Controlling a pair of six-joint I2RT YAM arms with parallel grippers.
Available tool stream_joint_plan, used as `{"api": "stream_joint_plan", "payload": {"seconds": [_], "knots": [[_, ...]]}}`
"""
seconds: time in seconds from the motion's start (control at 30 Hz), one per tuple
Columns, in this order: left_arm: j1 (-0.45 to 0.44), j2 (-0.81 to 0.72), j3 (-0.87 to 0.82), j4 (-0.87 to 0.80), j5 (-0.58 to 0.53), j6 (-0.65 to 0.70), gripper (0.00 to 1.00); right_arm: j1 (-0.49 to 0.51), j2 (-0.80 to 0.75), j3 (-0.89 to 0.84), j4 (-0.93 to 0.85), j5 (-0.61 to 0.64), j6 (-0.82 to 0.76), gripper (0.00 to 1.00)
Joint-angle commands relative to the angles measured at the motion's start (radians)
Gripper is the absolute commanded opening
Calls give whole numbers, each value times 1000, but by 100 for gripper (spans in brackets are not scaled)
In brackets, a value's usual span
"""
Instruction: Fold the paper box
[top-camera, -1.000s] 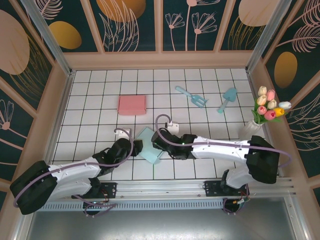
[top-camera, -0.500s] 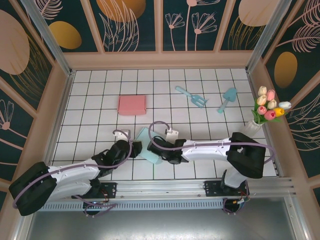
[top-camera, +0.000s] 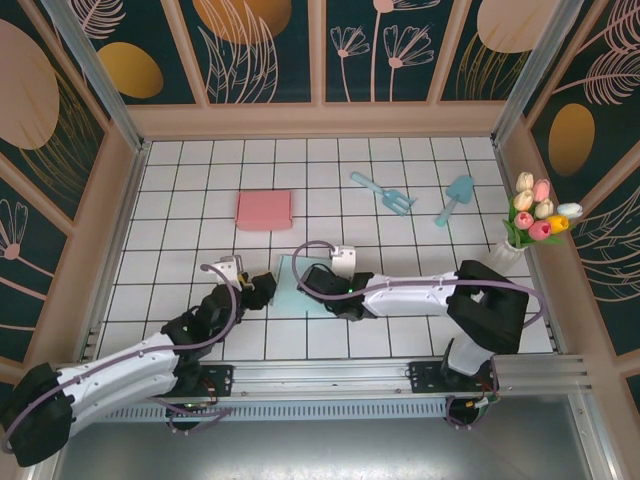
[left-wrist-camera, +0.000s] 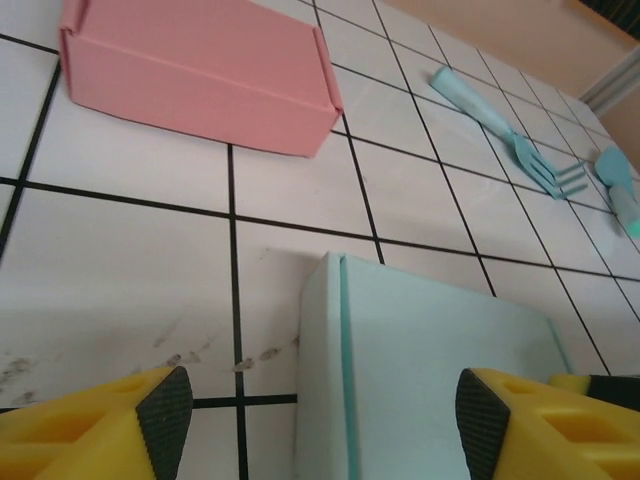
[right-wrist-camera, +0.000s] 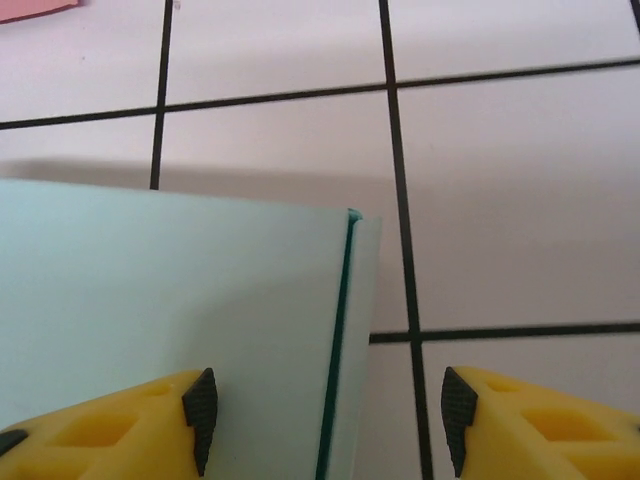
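In the top view, the pale blue paper box is seen lying flat on the tiled counter. Its left edge is mostly in view beside the left pincer and its right part is covered by the right pincer, so its full outline cannot be traced. How the jaws stand is hard to make out from above. A pink box is found beyond the paper box. A blue fork and a blue trowel are placed beyond it to the right. A vase of tulips is set far to its right.

In the left wrist view, the left pincer is held wide, with nothing gripped. The left corner of the paper box is seen between the fingers, clear of the left one. The box's near side is cut off by the frame. The pink box, the fork and the trowel are seen beyond it, the trowel clipped at the edge.

In the right wrist view, the right pincer is likewise spread wide. The paper box is seen beneath it, its right edge between the fingers. Whether the left finger touches the box cannot be told. A pink sliver is cut off above it.
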Motion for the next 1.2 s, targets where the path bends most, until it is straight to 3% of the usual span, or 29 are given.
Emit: {"api": "stream_joint_plan", "payload": {"seconds": [0.0,0.2,0.3,0.4,0.6,0.83,0.93,1.17], "knots": [[9,-4,19,-66,-18,-12,73,-40,21,-23,36,3,-153,63],[40,115,38,-8,-5,-13,75,-64,-6,-127,226,-91,-250,64],[54,209,67,38,51,-18,74,-100,4,-166,306,-181,-269,64],[55,270,73,108,138,-50,73,-107,0,-192,341,-186,-267,64],[54,244,38,182,245,-199,75,-106,-53,-266,410,-201,-228,64],[53,193,182,-227,133,-501,82,-102,-114,-308,436,-209,-212,64],[54,221,263,-387,147,-601,85,-103,-135,-316,438,-211,-219,64],[50,348,379,-445,242,-687,85,-104,-174,-341,456,-214,-230,64]]}}
